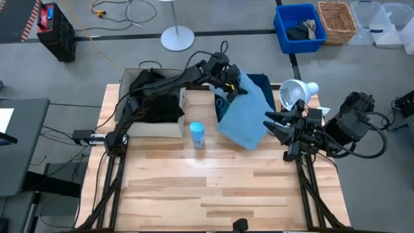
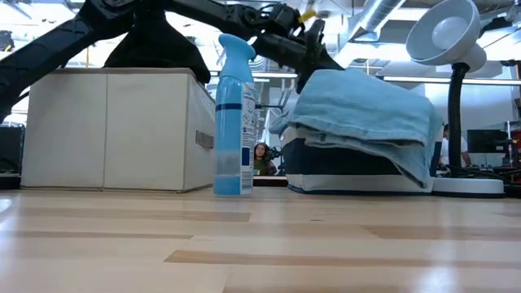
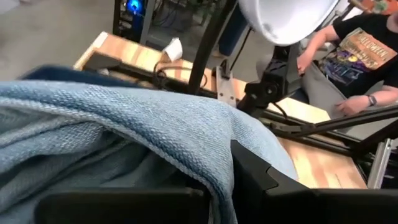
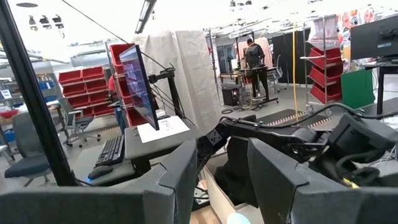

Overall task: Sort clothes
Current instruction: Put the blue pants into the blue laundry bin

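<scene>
Draping over the navy fabric bin [image 1: 264, 83] and spilling down its front toward the blue spray bottle [image 1: 197, 134] — large pale grey-blue towel [image 1: 244, 113], thick looped terry by the look of the left wrist view, bunched in soft folds. Likely limp and fairly heavy for cloth, not slippery, nothing fragile; best pinched at a raised fold or the upper edge beside the bin's rim, not on the flat hanging panel. Left gripper [image 1: 228, 87] raised above the bin's far side, fingers [image 3: 261, 180] pinching the towel. Dark garments [image 1: 154, 97] heaped in the beige fabric box [image 1: 155, 128], left of the bin. Right gripper [image 1: 275, 123] waiting right of the bin, fingers [image 4: 273, 180] spread, holding nothing.
</scene>
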Controlling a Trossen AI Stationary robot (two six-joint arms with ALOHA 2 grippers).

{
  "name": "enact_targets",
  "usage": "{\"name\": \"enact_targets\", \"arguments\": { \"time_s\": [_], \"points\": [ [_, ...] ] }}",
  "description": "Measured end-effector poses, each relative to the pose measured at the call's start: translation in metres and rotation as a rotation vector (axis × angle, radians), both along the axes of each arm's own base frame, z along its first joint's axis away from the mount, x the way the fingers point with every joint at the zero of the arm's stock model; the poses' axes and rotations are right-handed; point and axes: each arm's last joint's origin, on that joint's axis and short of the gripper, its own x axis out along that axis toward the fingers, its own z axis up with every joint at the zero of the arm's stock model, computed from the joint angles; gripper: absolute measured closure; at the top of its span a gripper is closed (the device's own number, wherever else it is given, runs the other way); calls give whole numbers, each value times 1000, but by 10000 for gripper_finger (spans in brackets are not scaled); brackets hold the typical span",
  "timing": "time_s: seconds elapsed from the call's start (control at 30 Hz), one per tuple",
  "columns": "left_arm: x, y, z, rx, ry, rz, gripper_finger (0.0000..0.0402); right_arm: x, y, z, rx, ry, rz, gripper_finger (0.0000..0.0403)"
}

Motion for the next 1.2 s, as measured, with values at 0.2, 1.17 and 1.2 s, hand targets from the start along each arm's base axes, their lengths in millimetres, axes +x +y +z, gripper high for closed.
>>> {"name": "enact_targets", "arguments": {
  "time_s": [0.2, 1.17, 1.2],
  "points": [
    [-1, 7, 2, 8, -28, 31, 377, 0, 0, 0, 2, 0, 1, 243],
    [-19, -3, 92, 488, -311, 226, 390, 2, 2, -4, 40, 6, 10, 243],
    [-18, -5, 90, 511, -286, 229, 390, 2, 2, -4, 41, 6, 10, 243]
  ]
}}
